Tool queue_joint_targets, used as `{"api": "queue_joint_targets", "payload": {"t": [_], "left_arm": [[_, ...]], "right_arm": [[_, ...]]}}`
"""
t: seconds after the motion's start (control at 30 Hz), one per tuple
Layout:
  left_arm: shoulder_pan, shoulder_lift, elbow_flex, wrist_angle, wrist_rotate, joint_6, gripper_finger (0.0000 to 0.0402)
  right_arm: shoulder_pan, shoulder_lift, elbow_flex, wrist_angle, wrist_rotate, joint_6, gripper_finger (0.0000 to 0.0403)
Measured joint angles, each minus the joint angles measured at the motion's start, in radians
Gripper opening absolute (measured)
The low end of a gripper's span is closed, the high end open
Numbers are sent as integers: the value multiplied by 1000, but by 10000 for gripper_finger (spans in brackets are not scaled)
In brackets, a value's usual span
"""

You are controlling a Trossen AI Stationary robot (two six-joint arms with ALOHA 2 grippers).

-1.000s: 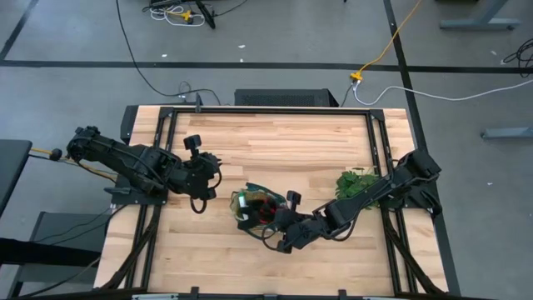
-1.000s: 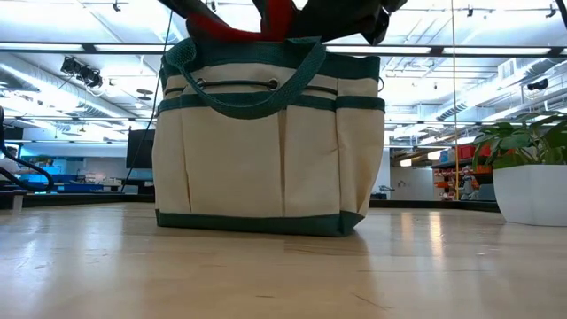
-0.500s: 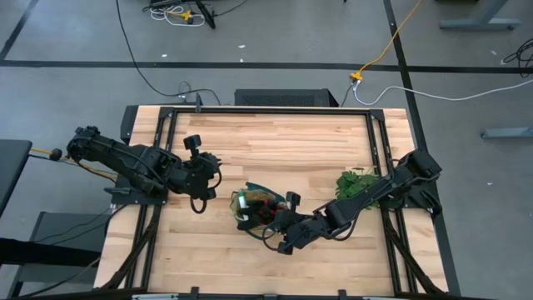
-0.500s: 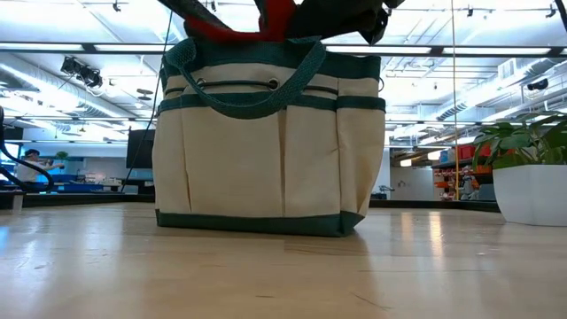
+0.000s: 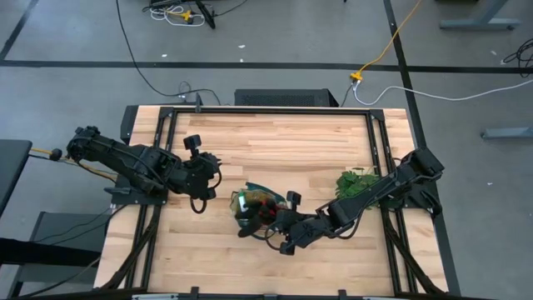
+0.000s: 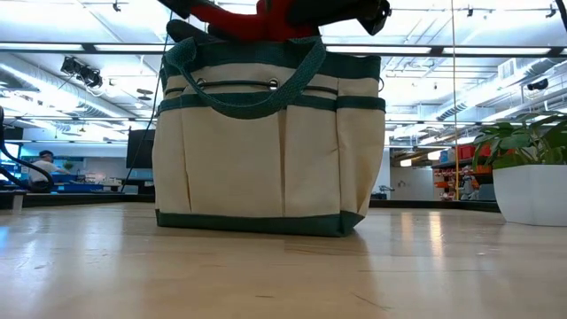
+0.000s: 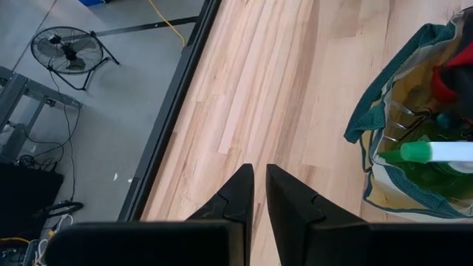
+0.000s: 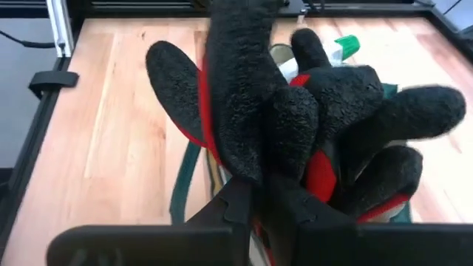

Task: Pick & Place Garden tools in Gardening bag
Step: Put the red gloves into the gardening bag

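Note:
The beige gardening bag [image 5: 252, 208] with green trim stands upright on the table, also in the low view [image 6: 266, 142]. The green spray bottle [image 7: 436, 151] with its white nozzle lies inside it. My right gripper [image 5: 271, 219] is just over the bag's open top, on its right side, and is shut on the red-black gloves [image 8: 295, 111]. The gloves show above the bag's rim in the low view [image 6: 252, 18]. My left gripper [image 7: 259, 188] is shut and empty, left of the bag [image 5: 200, 202]. A rake's metal tines show inside the bag. The shears are not in sight. My right gripper pinches the bunched gloves between its two fingers at their near end [image 8: 255, 174]. The fingers come from the table's right, slanting down. The gloves' black fingers [image 8: 399, 111] stick out beyond the fingertips, over the bag's mouth. Whether they touch the bag I cannot tell.
A leafy green plant [image 5: 358, 182] in a white pot [image 6: 530, 195] stands at the table's right, close beside my right arm. Bare wooden table [image 5: 275, 142] lies on the far side of the bag and near the front edge. Black rails [image 5: 379, 158] run along the table's sides.
My right gripper has hardly moved with the gloves. They now lie lower and spread farther left over the bag's mouth, where a second ago they stood more upright.

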Motion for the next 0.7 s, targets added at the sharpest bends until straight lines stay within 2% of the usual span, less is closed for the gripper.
{"api": "queue_joint_targets", "payload": {"t": [0.3,0.7], "left_arm": [[0,0,0,0,0,-1,44],[0,0,0,-2,0,-1,44]], "right_arm": [[1,0,0,-21,-22,22,47],[17,0,0,-33,-7,24,142]]}}
